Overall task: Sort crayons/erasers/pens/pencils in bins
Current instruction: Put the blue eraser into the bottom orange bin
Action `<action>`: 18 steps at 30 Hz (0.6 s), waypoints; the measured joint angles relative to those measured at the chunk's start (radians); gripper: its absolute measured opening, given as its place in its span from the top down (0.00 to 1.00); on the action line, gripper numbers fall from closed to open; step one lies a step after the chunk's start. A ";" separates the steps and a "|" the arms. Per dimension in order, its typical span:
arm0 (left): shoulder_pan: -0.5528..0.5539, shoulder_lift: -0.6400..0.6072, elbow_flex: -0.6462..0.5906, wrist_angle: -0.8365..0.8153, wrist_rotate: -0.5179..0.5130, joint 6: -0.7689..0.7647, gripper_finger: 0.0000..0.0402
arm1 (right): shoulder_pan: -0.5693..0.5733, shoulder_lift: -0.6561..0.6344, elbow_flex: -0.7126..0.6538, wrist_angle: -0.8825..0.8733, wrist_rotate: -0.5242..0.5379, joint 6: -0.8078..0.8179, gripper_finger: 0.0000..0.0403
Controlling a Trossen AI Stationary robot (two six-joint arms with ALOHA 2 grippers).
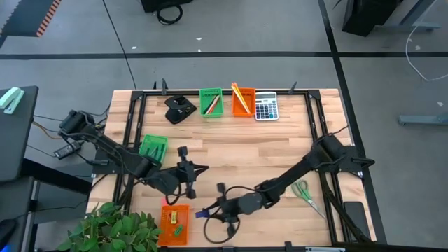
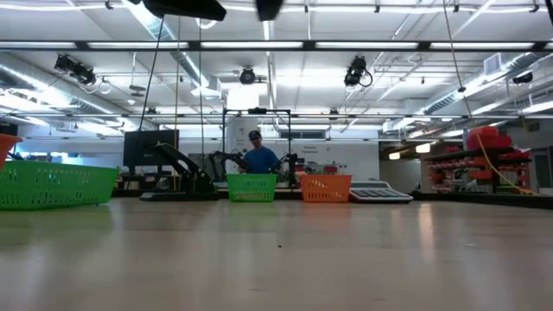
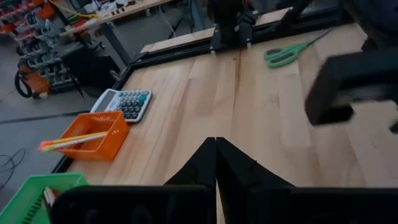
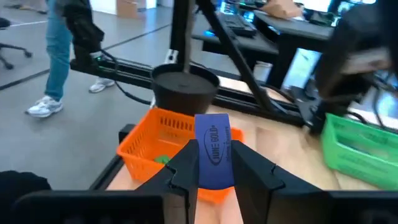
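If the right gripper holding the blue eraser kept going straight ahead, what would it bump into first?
Probably the orange bin: the right gripper, shut on the blue eraser, points right at it, though depth is unclear.

A: What sits between the right gripper [image 4: 214, 167] fingers?

B: A blue eraser [image 4: 212, 149] with dark lettering, standing upright, pinched by both dark fingers [image 4: 183, 167].

A: And past the eraser?

B: An orange bin [image 4: 155, 146] on the wooden surface [image 4: 292, 146], just behind the eraser; something small and green [image 4: 163, 160] lies inside it. A round black base [image 4: 185, 87] stands behind the orange bin.

A: Anything to the side?

B: A green bin [image 4: 360, 146], well apart from the orange bin. Beyond the orange bin, a person's legs in jeans and pale sneakers [image 4: 45, 107] stand on the floor.
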 joint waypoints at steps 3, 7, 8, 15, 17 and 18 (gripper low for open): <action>-0.018 -0.009 0.000 -0.044 -0.028 -0.034 0.97 | -0.016 0.058 0.080 -0.025 -0.058 -0.028 0.78; -0.040 -0.014 0.001 -0.096 -0.087 -0.085 0.94 | -0.039 0.128 0.178 -0.025 -0.142 -0.035 0.78; -0.043 -0.014 0.001 -0.117 -0.098 -0.103 0.93 | -0.045 0.142 0.199 -0.027 -0.158 -0.037 0.78; -0.054 -0.014 0.001 -0.250 -0.120 -0.214 0.96 | -0.088 0.216 0.312 -0.040 -0.283 -0.063 0.78; -0.054 -0.013 0.001 -0.287 -0.120 -0.249 0.97 | -0.101 0.236 0.331 -0.042 -0.323 -0.055 0.78; -0.054 -0.013 0.001 -0.293 -0.120 -0.266 0.97 | -0.108 0.248 0.340 -0.043 -0.350 -0.051 0.78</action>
